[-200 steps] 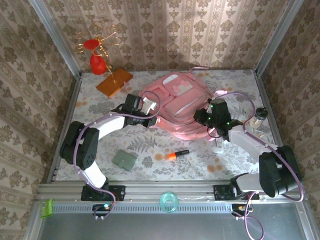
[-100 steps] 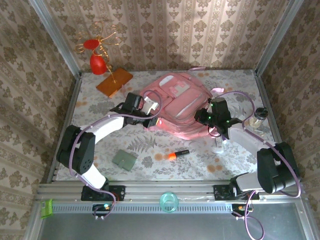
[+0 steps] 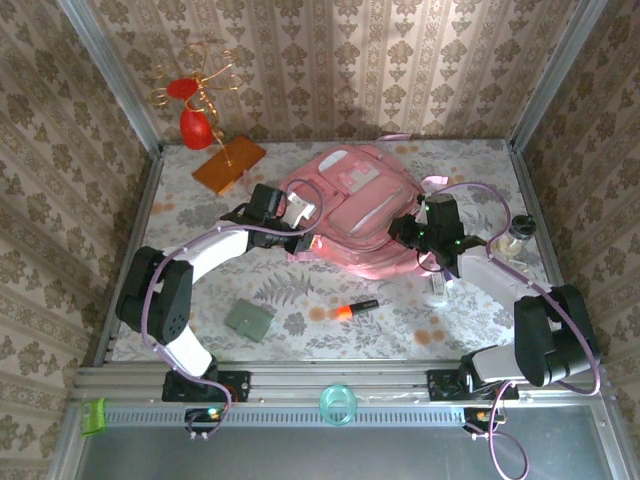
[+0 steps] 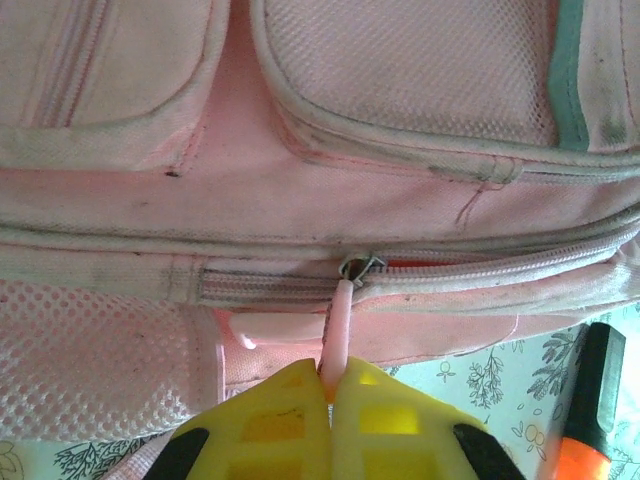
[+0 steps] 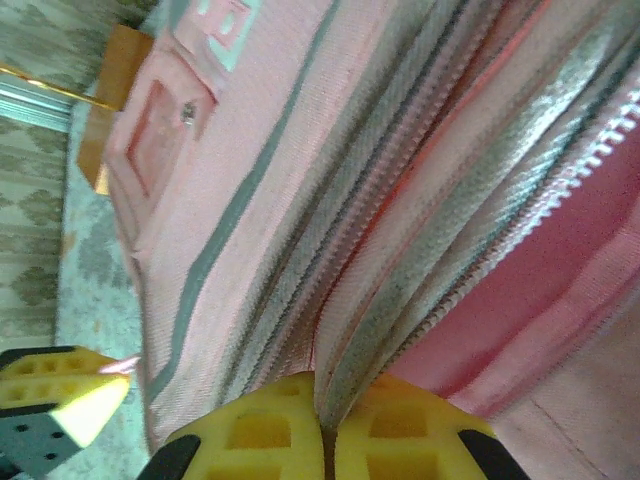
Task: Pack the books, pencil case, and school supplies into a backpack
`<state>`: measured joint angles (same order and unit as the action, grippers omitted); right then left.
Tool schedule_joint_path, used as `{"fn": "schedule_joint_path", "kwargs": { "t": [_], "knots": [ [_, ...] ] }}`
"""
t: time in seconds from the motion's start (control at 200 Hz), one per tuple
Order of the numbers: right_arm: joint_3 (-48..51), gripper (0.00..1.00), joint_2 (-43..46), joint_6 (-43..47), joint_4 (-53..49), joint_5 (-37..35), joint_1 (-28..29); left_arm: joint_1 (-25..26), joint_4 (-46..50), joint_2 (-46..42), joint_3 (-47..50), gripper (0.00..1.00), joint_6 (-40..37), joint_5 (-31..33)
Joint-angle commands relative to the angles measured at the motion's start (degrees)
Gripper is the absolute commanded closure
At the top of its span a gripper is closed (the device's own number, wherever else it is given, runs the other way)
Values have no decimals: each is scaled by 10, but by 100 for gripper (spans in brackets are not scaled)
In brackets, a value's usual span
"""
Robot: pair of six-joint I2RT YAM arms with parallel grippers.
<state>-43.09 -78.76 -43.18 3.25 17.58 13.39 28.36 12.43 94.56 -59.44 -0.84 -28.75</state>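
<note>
Nothing I can read anywhere: the pale patch (image 3: 358, 178) on the backpack (image 3: 350, 228) shows only blurry shapes, no letters or numbers.

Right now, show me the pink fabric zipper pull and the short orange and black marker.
pink fabric zipper pull (image 4: 338, 330), left wrist view, middle of its strap.
short orange and black marker (image 3: 355, 308), top external view, its middle.

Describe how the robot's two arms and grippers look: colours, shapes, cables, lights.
Both the left arm and right arm have bulky black joints linked by smooth white segments. A thin purple cable loops along each. Small green lights glow near the right wrist. The left gripper and right gripper each end in two blocky yellow fingers with square recesses.
</note>
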Motion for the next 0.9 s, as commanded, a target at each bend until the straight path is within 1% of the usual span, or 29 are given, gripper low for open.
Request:
{"fn": "schedule_joint_path", "kwargs": {
  "t": [0.0,0.095,0.265,0.39,0.55,0.65,0.695,0.785,0.84,0.895],
  "knots": [
    [9,100,-3,-68,103,49,-11,-7,-10,1,9,100,-30,-38],
    [13,100,-6,-132,177,77,-4,1,-32,-7,15,100,-37,-69],
    [11,100,9,-200,245,69,14,18,-5,-8,1,100,-78,-57],
    [3,100,19,-221,264,50,20,23,1,-10,6,100,-98,-50],
    [-13,100,28,-228,276,32,22,23,-11,-23,26,100,-109,-58],
    [-26,100,33,-216,262,26,22,22,-39,-43,45,100,-100,-77],
    [-29,100,34,-204,243,20,22,19,-58,-54,55,100,-86,-111],
    [-23,100,39,-172,206,-6,26,13,-114,-78,79,100,-52,-151],
    [-14,100,41,-158,193,-20,28,15,-130,-88,89,100,-45,-162],
    [-4,100,42,-149,189,-27,28,22,-119,-94,90,100,-62,-161]
  ]
}}
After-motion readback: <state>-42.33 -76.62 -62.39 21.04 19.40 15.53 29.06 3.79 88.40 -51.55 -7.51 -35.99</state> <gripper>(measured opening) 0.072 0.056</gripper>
